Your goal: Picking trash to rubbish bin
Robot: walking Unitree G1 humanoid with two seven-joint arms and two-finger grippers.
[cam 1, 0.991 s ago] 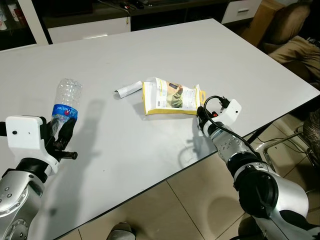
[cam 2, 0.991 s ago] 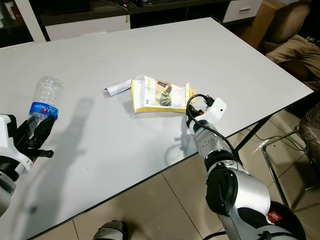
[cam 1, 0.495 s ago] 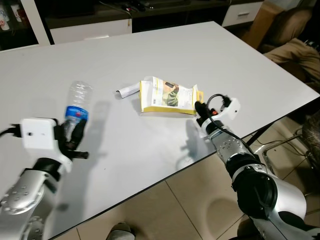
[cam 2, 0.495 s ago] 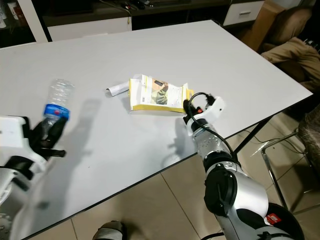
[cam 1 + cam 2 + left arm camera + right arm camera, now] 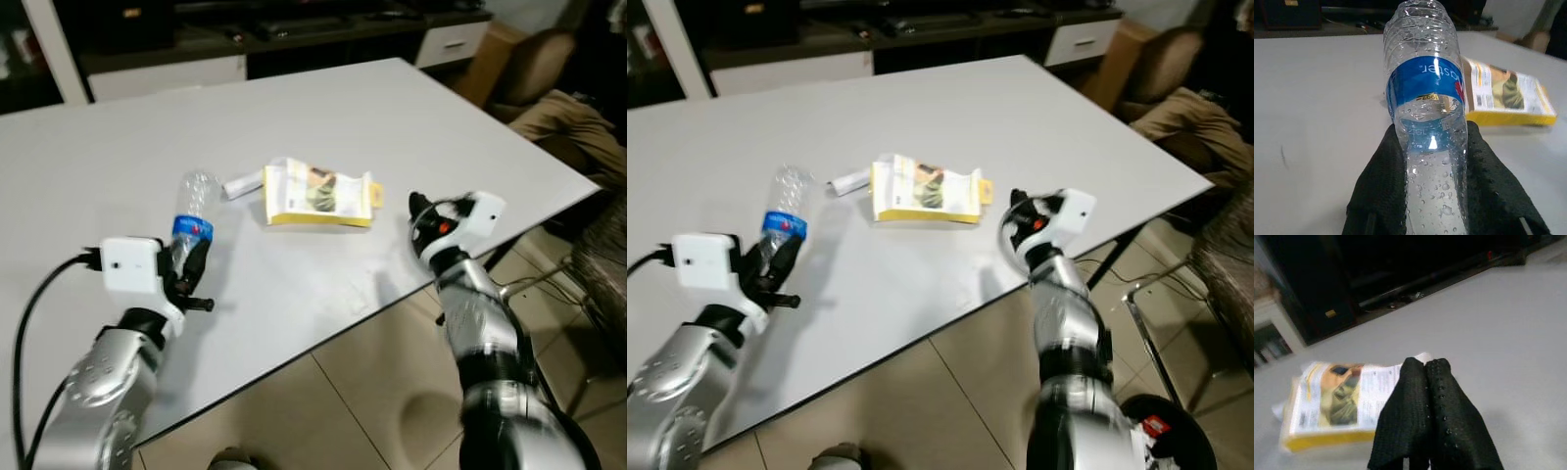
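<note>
My left gripper [image 5: 1432,161] clamps a clear ribbed plastic bottle [image 5: 1426,93] w/ blue label — held over the white table [image 5: 372,108]. Right gripper [image 5: 1425,382] pressed shut, empty, near the flat yellow packet [image 5: 318,194] — small white paper roll [image 5: 243,182] beside it

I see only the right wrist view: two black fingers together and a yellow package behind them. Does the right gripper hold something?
Observer: No. The right gripper is shut on nothing, above the table's near edge, apart from the yellow package.
Operator: And the left arm, what does it do?
Observer: The left gripper is shut on a clear plastic bottle with a blue label.
Operator: Is there other trash near the package?
Observer: Yes, a small white rolled paper lies at the package's far left corner.
</note>
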